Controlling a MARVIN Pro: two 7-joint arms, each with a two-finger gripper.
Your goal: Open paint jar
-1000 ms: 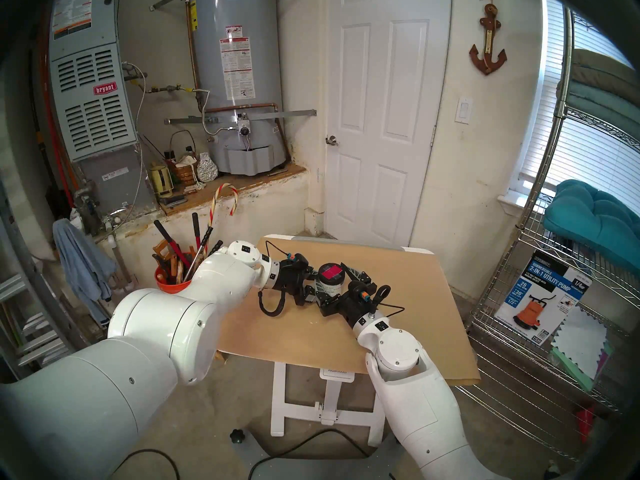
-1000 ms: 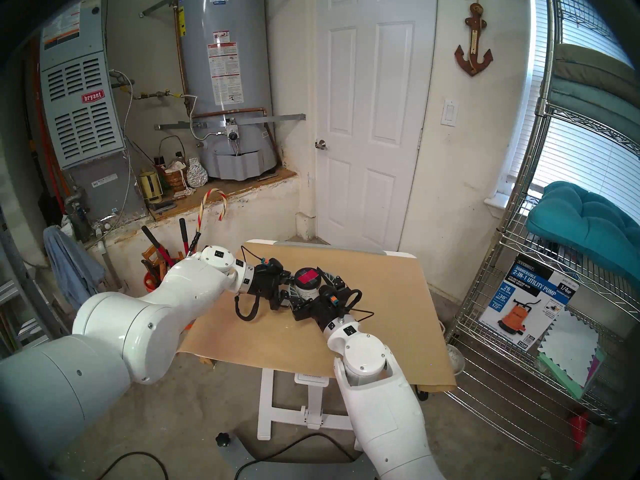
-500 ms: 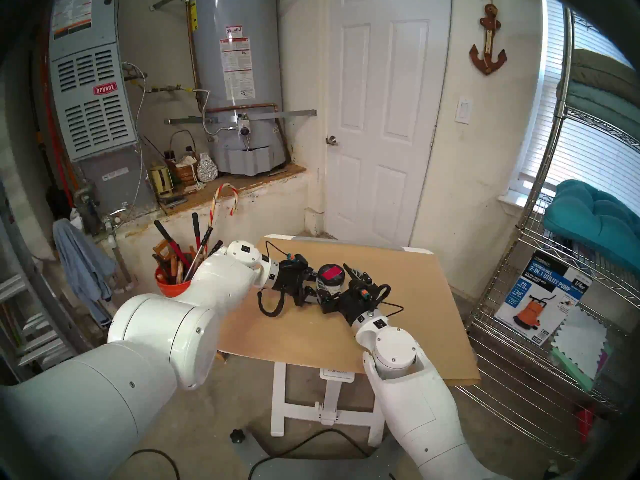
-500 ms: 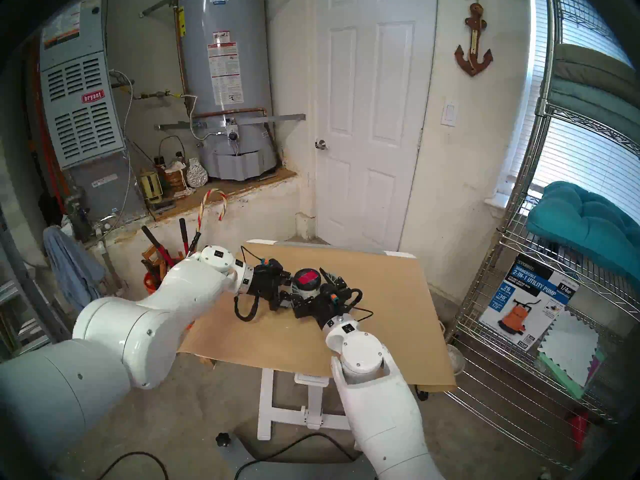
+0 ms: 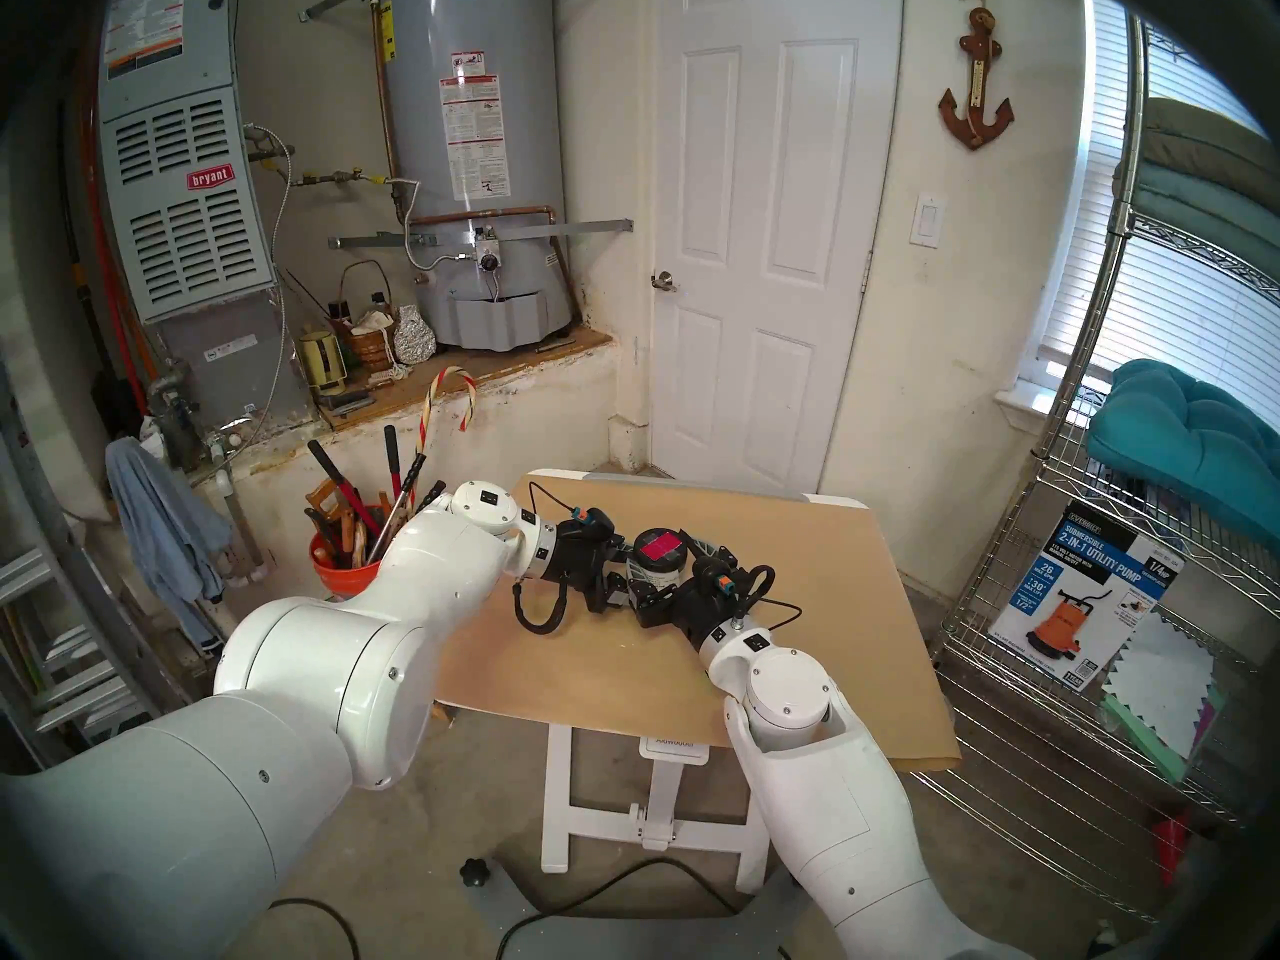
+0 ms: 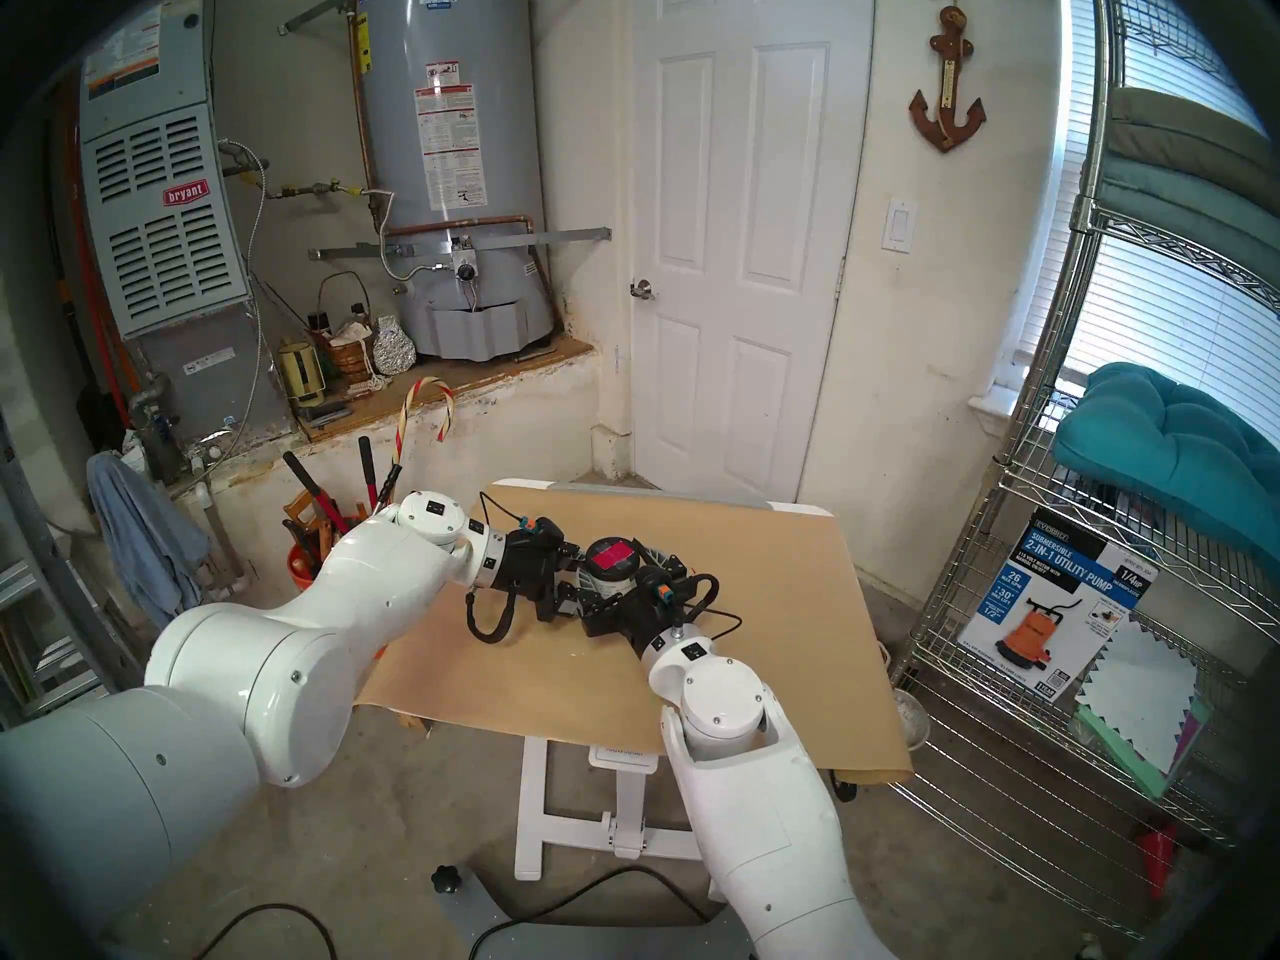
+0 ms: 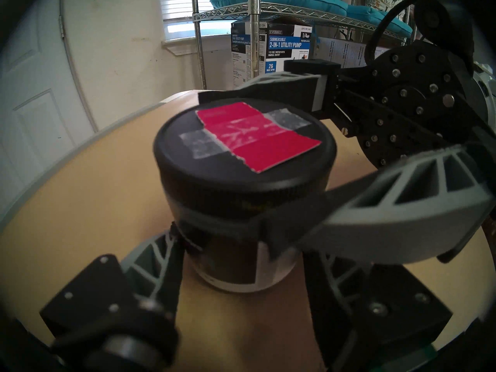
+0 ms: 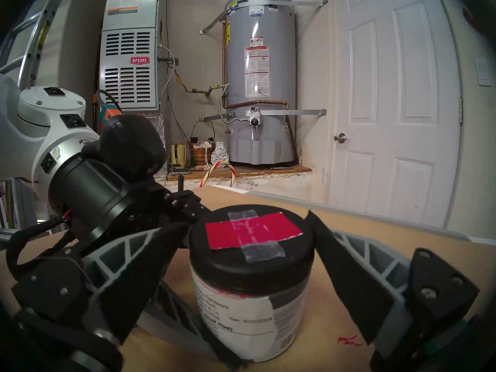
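Starting at our left, we see the left pincer (image 5: 636,572) pinched onto the body of the paint jar (image 5: 658,565), its ribbed fingers (image 7: 158,258) pressed against the label below the cap. The jar stands upright on the paper-covered desk (image 5: 817,633), near the middle of its far half, between the two arms. It is a short cylinder with a white-grey printed label (image 8: 249,320), a smear of red at the label's top edge, and a black round lid (image 8: 251,241) that sits on the jar, carrying a red-pink rectangular patch (image 7: 256,136) held down by clear tape. Further right, the right pincer (image 5: 675,562) stands spread wide around the lid: the right wrist view shows the tip of the right-hand finger (image 8: 346,277) right at the lid's rim, while the left wrist view shows the near finger (image 7: 375,202) lying along the lid's lower edge; whether it actually touches we cannot tell. Only the right wrist view gives us the label's text and barcode and a small red mark (image 8: 349,340) on the paper beside the jar; both wrist views show the left pincer's grip low on the jar; the head views place the whole group on the desk.
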